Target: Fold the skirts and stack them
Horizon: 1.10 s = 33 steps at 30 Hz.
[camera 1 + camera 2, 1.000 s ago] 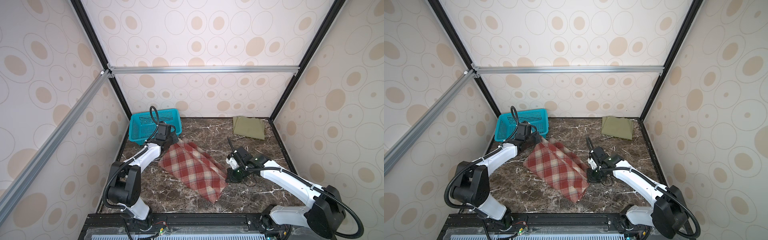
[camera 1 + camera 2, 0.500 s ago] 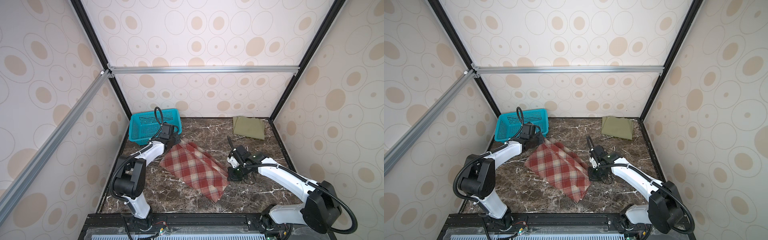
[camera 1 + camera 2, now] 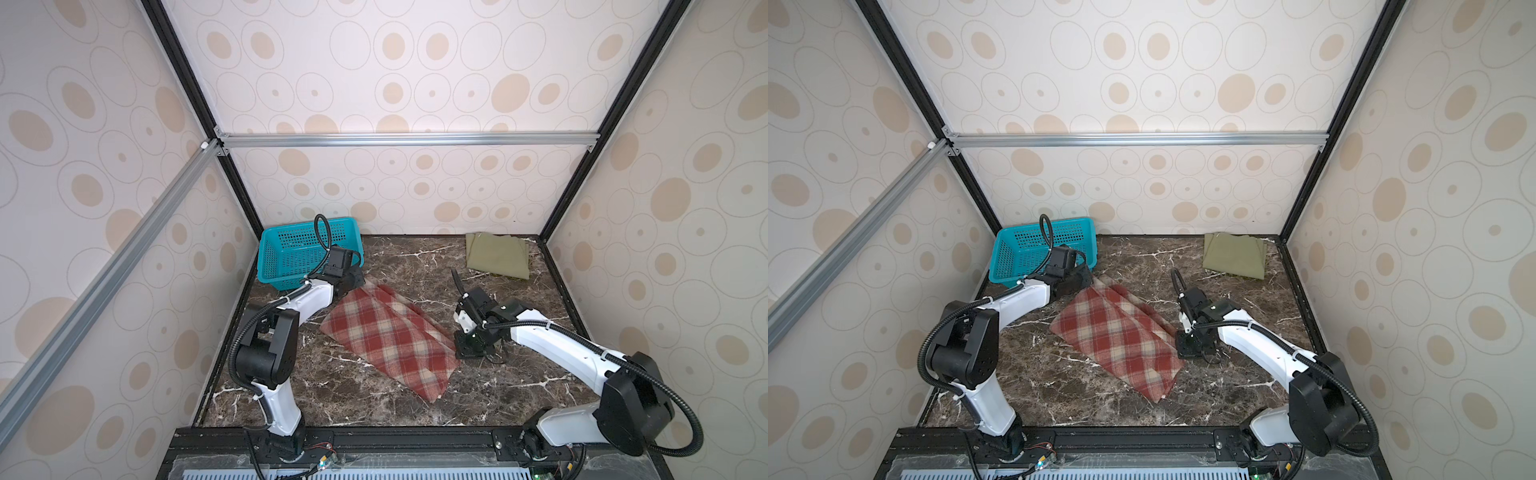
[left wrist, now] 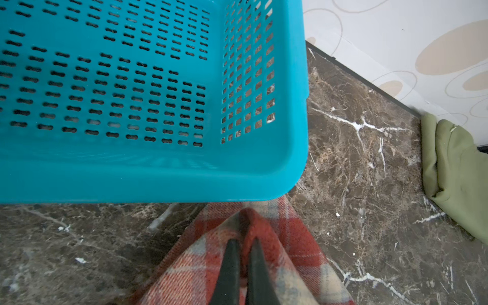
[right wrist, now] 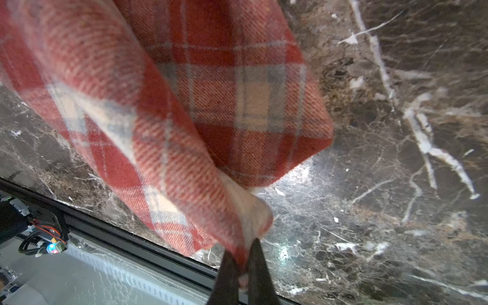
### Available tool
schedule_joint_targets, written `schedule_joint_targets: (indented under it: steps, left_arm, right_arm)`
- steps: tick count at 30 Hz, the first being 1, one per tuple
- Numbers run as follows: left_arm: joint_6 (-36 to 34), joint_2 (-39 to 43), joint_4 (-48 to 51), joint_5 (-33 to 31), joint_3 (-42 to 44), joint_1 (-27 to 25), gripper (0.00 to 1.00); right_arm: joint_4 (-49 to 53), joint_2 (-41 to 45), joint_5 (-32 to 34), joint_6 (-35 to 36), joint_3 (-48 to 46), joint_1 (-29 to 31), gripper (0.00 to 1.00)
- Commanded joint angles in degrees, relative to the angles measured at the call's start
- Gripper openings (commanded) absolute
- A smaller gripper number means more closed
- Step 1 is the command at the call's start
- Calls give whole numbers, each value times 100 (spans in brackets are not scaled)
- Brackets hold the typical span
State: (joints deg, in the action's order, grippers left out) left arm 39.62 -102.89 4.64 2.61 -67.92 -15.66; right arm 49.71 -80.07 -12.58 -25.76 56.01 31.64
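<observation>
The left hand (image 4: 244, 247) and right hand (image 5: 241, 253), both closed, are gripping opposite ends of one long edge of the plaid skirt (image 3: 386, 336). This edge is running diagonally, far-left to near-right.

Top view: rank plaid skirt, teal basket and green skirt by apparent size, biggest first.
1. plaid skirt
2. basket, partly hidden by the left arm
3. green skirt
The basket and green skirt lie farther from the camera, so their true sizes stay unsure.
</observation>
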Motion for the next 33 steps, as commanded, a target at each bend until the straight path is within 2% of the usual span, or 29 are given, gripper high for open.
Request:
schedule_joint_targets:
  steps: [1, 14, 33]
  left_arm:
    - [-2, -69, -183, -108, -296, -25, 0]
    - [-9, 30, -183, -261, -272, -35, 0]
    - [-33, -284, -164, -208, -396, -56, 0]
  right_arm:
    - [222, -145, 220, 122, 164, -74, 0]
    - [358, -193, 437, 297, 400, -103, 0]
    - [63, -714, 519, 426, 336, -126, 0]
